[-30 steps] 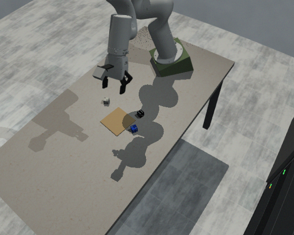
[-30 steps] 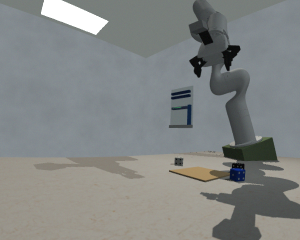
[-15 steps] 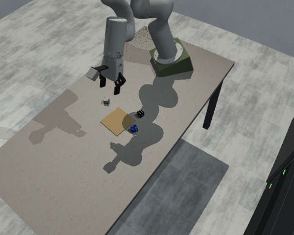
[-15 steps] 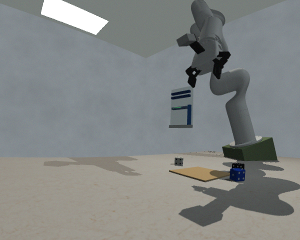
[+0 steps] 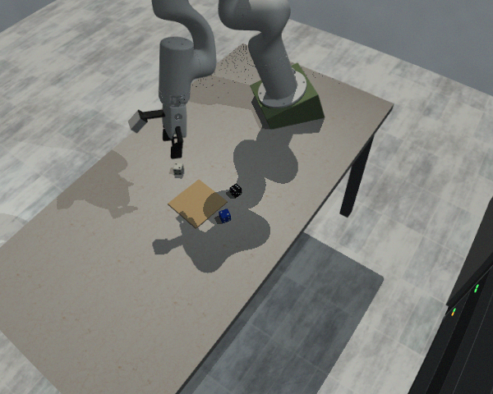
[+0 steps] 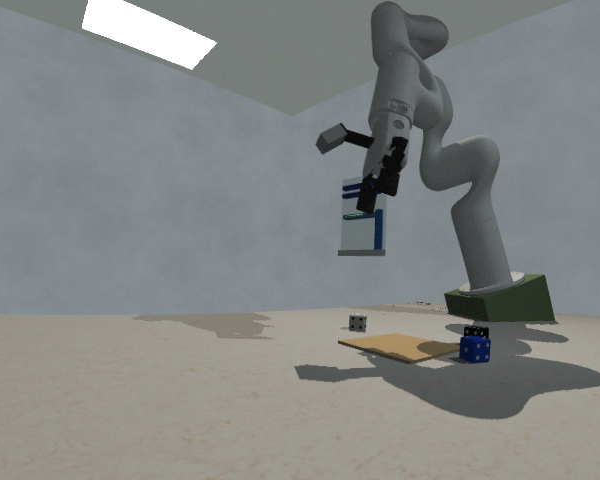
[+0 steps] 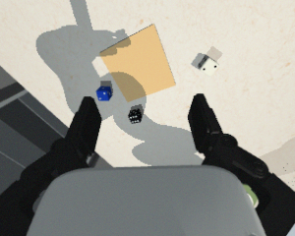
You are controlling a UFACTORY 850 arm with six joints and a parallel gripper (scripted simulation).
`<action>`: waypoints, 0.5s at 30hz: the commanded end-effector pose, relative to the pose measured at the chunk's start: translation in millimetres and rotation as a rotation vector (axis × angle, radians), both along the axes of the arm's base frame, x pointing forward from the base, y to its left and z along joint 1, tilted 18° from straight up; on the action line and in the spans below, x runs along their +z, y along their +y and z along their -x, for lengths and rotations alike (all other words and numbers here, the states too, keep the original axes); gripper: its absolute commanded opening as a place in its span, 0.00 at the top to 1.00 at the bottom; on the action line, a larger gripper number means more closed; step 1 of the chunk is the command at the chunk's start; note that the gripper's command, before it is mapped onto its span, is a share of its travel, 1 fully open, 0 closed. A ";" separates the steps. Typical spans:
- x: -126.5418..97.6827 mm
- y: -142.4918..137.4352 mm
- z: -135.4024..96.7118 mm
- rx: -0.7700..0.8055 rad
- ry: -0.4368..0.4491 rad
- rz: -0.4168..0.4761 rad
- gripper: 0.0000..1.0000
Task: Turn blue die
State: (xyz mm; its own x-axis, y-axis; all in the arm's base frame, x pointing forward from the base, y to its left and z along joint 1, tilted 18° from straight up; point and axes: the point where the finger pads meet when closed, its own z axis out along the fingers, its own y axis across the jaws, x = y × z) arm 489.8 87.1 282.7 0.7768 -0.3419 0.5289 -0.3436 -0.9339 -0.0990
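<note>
The blue die [image 5: 225, 215] lies flat on the table, just off the edge of the tan mat [image 5: 195, 203], not on it. It also shows in the exterior view [image 6: 474, 348] and in the wrist view [image 7: 104, 92]. Its side face toward the exterior view shows four pips; I cannot read its top face. My gripper [image 5: 175, 143] is open and empty, high above the table, over the white die's side of the mat. Its open fingers frame the dice in the wrist view [image 7: 145, 120].
A black die [image 5: 235, 190] lies beside the mat near the blue one, apart from it. A white die [image 5: 177, 169] lies on the far side of the mat. The arm's green base [image 5: 287, 103] stands at the table's back edge.
</note>
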 end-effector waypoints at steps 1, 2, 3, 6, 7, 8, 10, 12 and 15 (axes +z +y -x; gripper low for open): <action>-10.8 -23.9 0.0 -0.140 0.036 -0.061 0.00; -14.6 -31.9 0.9 -0.189 0.044 -0.081 0.00; -17.1 -37.2 1.6 -0.222 0.049 -0.095 0.00; -24.7 -53.1 3.9 -0.322 0.064 -0.135 0.00; -27.1 -58.1 4.8 -0.355 0.068 -0.148 0.00; -27.1 -58.1 4.8 -0.355 0.068 -0.148 0.00; -31.1 -66.5 6.3 -0.410 0.075 -0.170 0.00; -36.9 -78.6 8.9 -0.491 0.084 -0.202 0.00; -43.8 -93.0 12.3 -0.590 0.093 -0.241 0.00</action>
